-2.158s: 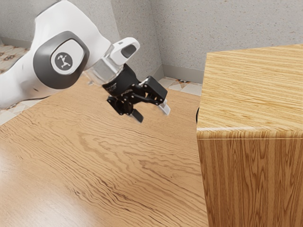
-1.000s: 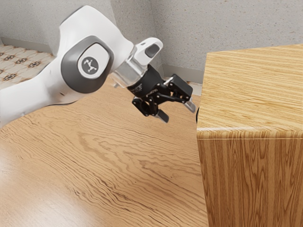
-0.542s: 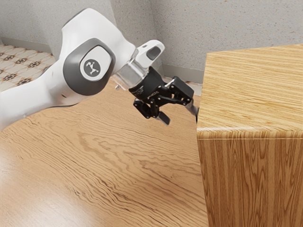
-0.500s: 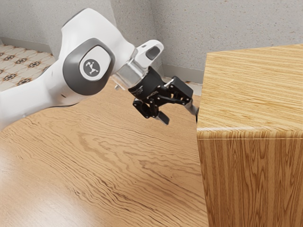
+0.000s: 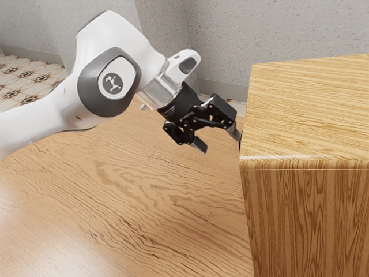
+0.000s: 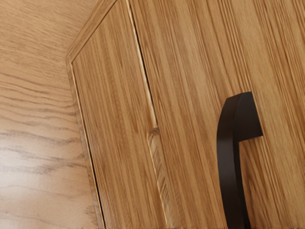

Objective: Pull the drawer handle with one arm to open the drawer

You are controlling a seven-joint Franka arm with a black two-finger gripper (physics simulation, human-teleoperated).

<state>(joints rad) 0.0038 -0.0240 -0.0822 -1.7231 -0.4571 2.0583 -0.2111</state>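
A wooden cabinet [image 5: 305,115] stands at the exterior view's right, its drawer side turned toward the arm. My black gripper [image 5: 218,139] hangs open just left of that side, one finger [image 5: 234,133] close to the cabinet's edge, the other finger [image 5: 200,144] farther out. In the wrist view the drawer front [image 6: 190,71] is close ahead, with a curved black handle [image 6: 232,162] on it. A narrow seam [image 6: 143,86] separates the drawer front from the neighbouring panel, and the two look flush. I cannot tell whether a finger touches the handle.
The cabinet sits on a wide wooden table [image 5: 115,190]. A grey speckled wall [image 5: 259,34] runs behind, with patterned floor tiles [image 5: 23,75] at the exterior view's far left. The white arm [image 5: 86,92] crosses the upper left.
My hand has travelled toward the exterior view's right, from mid-table up to the cabinet's side. Over the last half second it has barely shifted. The fingers stay apart.
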